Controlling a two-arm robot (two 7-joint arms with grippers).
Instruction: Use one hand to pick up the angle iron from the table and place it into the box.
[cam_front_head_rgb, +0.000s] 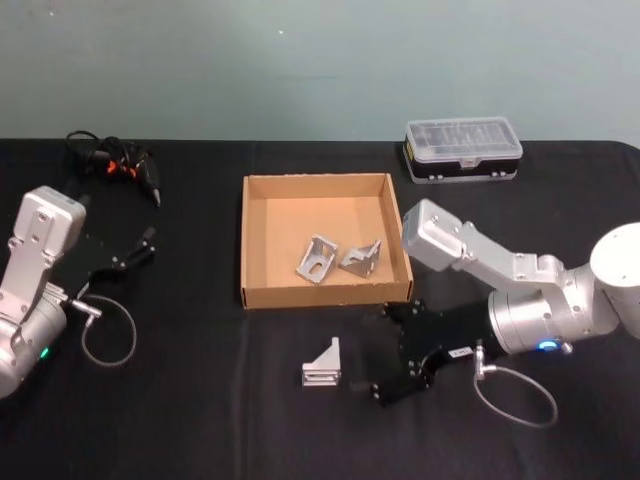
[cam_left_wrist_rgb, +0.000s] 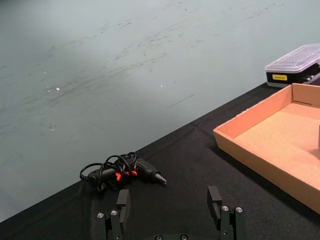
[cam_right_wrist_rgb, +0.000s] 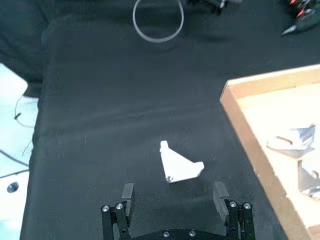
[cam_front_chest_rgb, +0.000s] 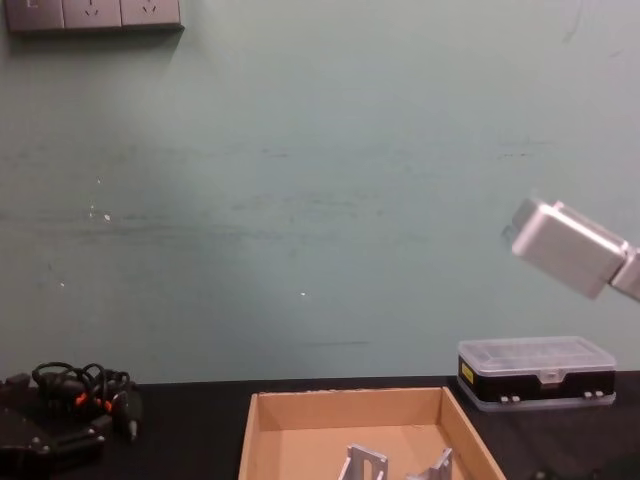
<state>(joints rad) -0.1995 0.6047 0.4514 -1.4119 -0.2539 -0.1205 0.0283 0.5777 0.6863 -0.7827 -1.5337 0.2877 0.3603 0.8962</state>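
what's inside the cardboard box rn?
Two angle irons lie side by side on the box floor, near its front right. Head view shows the whole floor, nothing covered. A third angle iron is outside, on the table by the right gripper.

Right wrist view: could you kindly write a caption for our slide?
Right gripper, jaws open, facing an angle iron on the table near the box.

1. I see a boxy silver-grey left arm (cam_front_head_rgb: 40, 235).
2. The right arm (cam_front_head_rgb: 470, 250) is silver-grey too, with a round joint.
3. The left gripper (cam_left_wrist_rgb: 168, 200) and right gripper (cam_right_wrist_rgb: 173, 192) are black, with tiny shiny screws (cam_right_wrist_rgb: 119, 206).
4. A thin grey wire (cam_front_head_rgb: 515, 395) loops off my right wrist, and a second wire (cam_front_head_rgb: 105, 338) off my left.
5. A blue light (cam_front_head_rgb: 545, 347) glows on the right arm, and a green light (cam_front_head_rgb: 43, 352) on the left.
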